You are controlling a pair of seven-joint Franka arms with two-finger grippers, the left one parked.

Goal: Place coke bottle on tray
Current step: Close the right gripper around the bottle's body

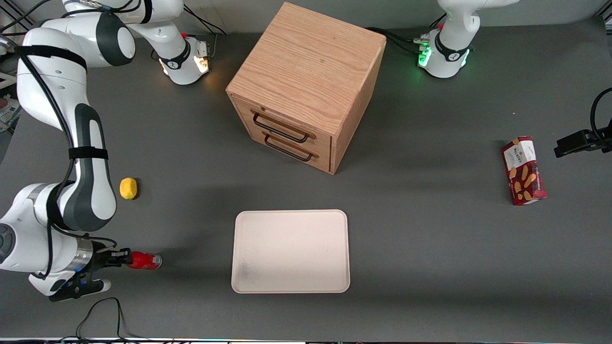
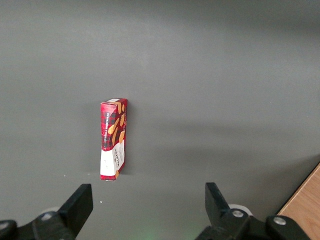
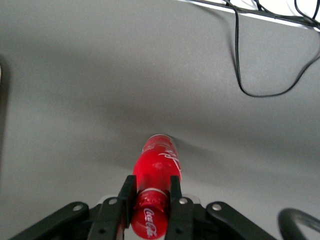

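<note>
Tool (image 3: 150, 200) pinching small red coke bottle (image 3: 156, 172) at neck; lift and carry to cream-white rectangular tray (image 1: 290, 286) left.

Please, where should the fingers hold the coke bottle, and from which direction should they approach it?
Probably at the neck end, approached along its length from straight above. The coke bottle is upright, base toward the table, and the gripper already has a finger on each side of that narrower part.
</note>
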